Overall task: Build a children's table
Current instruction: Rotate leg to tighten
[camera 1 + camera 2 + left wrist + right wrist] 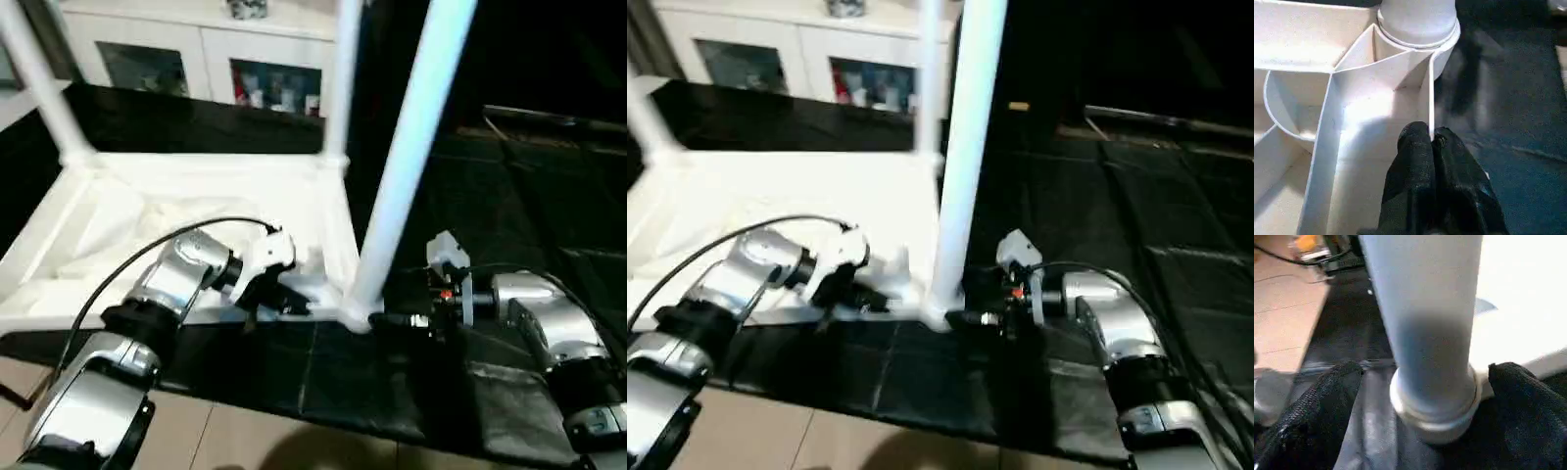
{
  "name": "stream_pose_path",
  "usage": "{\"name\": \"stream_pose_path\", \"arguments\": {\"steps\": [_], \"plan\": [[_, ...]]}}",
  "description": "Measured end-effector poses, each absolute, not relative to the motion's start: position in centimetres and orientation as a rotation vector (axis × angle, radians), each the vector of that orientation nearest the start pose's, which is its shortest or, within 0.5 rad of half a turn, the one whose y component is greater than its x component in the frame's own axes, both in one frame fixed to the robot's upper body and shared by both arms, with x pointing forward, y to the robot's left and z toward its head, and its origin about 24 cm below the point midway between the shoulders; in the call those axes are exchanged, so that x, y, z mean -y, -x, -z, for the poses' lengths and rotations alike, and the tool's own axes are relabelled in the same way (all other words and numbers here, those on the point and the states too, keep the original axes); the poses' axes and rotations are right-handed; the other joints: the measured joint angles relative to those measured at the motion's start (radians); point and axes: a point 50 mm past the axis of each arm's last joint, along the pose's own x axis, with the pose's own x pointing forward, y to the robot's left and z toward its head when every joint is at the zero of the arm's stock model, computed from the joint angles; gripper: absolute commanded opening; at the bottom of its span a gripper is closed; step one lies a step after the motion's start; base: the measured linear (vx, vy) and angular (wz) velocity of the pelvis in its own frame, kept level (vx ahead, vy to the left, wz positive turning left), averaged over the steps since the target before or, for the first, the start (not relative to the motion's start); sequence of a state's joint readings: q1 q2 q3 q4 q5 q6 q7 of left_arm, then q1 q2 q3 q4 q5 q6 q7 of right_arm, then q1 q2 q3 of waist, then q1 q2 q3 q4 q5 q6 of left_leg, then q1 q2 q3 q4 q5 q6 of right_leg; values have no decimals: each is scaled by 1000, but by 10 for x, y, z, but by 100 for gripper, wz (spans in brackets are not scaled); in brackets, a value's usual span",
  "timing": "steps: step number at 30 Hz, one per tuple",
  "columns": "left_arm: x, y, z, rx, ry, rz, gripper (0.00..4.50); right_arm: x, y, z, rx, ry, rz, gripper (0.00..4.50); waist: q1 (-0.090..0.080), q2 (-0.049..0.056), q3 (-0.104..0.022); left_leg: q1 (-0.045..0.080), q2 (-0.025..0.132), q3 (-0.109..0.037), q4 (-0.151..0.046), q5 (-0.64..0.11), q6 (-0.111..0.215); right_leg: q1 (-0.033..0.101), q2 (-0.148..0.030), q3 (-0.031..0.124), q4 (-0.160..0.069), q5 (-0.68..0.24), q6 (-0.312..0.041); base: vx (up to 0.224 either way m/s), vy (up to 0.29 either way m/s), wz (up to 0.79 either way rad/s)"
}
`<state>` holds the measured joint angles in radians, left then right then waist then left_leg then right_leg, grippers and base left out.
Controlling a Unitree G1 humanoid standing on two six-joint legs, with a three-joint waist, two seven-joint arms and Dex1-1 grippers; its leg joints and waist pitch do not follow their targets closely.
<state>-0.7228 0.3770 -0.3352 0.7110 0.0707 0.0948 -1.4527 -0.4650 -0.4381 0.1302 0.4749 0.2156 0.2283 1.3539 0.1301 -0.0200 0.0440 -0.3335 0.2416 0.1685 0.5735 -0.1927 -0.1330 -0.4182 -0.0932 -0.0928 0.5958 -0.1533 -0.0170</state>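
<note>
Between the right gripper's (pixel 1420 396) spread fingers (pixel 1317 406) stands a leg (pixel 1425 333).

The white table top (pixel 196 211) lies upside down on the dark mat, three white legs (pixel 411 147) standing upright in its corner sockets.

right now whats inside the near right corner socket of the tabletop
A white leg stands upright in the corner socket. Its inserted end is hidden by the socket wall.
</note>
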Motion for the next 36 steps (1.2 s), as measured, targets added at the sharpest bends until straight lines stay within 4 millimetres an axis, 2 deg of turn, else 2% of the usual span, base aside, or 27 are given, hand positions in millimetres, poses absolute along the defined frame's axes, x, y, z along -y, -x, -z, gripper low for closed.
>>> {"name": "stream_pose_path", "arguments": {"steps": [3, 4, 6, 8, 13, 22, 23, 25, 29, 34, 36], "plan": [[-129, -321, -65, -570, -479, 1590, 0, 169, -295, -57, -398, 43, -1368, 446, 10, 0, 0, 0, 0, 0, 1, 0, 0, 1, 0, 0, 0, 0, 0, 0, 0, 0], [-129, -320, -65, -567, -485, 1600, 0, 168, -294, -56, -403, 42, -1383, 429, 11, 0, 0, 0, 0, 0, 1, 0, 0, 1, 0, 0, 0, 0, 0, 0, 0, 0], [-129, -318, -65, -566, -498, 1619, 0, 165, -292, -54, -417, 32, -1425, 429, 12, 0, 0, 0, 0, 0, 1, 0, 0, 1, 0, 0, 1, 0, 0, 0, 0, 0], [-129, -317, -66, -569, -507, 1636, 0, 163, -291, -53, -426, 22, -1447, 395, 13, 0, 0, -1, 0, 0, 1, 0, 0, 1, 0, 0, 1, 0, 0, 0, 0, 0], [-131, -315, -67, -567, -528, 1659, 0, 161, -294, -54, -427, 6, -1461, 370, 13, 0, 0, -1, 0, 0, 1, 0, 0, 1, 0, 0, 1, 0, 0, 0, 0, 0], [-131, -314, -67, -564, -539, 1666, 0, 153, -294, -53, -438, -24, -1514, 296, 13, -1, 0, -1, 1, 0, 1, 0, 0, 0, 0, 0, 1, 0, 0, 0, 0, 0], [-131, -314, -67, -564, -539, 1666, 0, 153, -293, -53, -439, -29, -1516, 277, 13, -1, 0, -1, 1, 0, 1, 0, 0, 0, 0, 0, 1, 0, 0, 0, 0, 0], [-131, -314, -67, -564, -539, 1665, 0, 152, -293, -53, -440, -37, -1523, 269, 13, -1, 0, -1, 1, 0, 1, 0, 0, 0, 0, 0, 1, 0, 0, 0, 0, 0], [-131, -314, -67, -564, -539, 1663, 0, 152, -293, -54, -436, -36, -1526, 235, 12, -1, 0, -1, 1, 0, 1, 0, 0, 0, 0, 0, 2, 0, 0, 0, 0, 0], [-131, -316, -66, -585, -485, 1627, 0, 147, -294, -56, -424, -31, -1491, 222, 11, -1, 0, 1, 0, 0, 2, 0, 0, 1, 0, 1, 4, 0, 1, 0, 0, 0], [-132, -321, -65, -598, -468, 1570, 0, 145, -297, -55, -422, -29, -1415, 220, 8, -1, 0, 2, 0, 0, 2, 0, 0, 1, 0, 1, 5, -2, 4, 0, 0, 0]]}}
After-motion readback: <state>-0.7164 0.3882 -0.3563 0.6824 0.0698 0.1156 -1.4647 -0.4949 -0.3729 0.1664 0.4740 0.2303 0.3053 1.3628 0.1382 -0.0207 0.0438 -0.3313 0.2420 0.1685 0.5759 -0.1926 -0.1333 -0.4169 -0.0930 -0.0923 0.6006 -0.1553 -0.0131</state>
